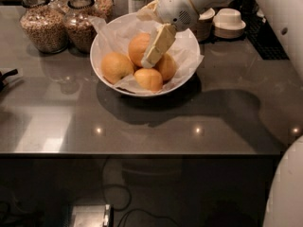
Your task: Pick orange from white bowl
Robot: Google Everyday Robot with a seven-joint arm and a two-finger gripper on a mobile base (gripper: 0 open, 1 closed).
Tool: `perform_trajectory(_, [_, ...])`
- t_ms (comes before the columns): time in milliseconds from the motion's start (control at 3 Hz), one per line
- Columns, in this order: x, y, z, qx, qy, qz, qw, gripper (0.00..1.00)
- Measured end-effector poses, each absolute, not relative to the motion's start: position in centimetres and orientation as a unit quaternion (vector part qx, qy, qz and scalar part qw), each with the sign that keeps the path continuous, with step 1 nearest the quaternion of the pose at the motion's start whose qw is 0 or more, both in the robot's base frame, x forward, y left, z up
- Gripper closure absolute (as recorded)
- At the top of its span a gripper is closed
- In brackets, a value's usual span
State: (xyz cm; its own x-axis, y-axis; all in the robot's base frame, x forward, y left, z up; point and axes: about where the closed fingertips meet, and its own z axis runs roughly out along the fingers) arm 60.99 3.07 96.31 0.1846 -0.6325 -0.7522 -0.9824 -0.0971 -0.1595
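Note:
The white bowl [102, 37], lined with crinkled white paper, stands at the back middle of the grey counter. The orange [138, 47] lies in it at the back, the largest and deepest in colour. Three smaller, paler fruits lie around it: left [116, 66], front [148, 78] and right [167, 66]. My gripper [150, 58] reaches down into the bowl from the upper right. Its cream-coloured end lies across the orange's right side and hides part of it.
Several glass jars of grain [42, 25] [80, 27] stand left of the bowl. Stacked upturned off-white bowls [228, 21] sit at the back right beside a black rack [270, 37]. A black object [7, 77] pokes in at the left. The counter's front edge [142, 152] runs across.

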Motion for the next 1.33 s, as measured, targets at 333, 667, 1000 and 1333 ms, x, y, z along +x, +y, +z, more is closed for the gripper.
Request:
perform_trajectory(333, [61.7,3.7,94.1,-0.692,0.595,0.264,0.314,0.0])
perform_trajectory(667, [64.1,3.3,91.2,-0.677,0.626,0.258,0.287,0.0])
perform_trajectory(1000, [64.1,3.3,91.2,-0.677,0.626,0.257,0.287,0.0])
perform_trajectory(1333, [64.1,3.3,91.2,-0.677,0.626,0.257,0.287,0.19])
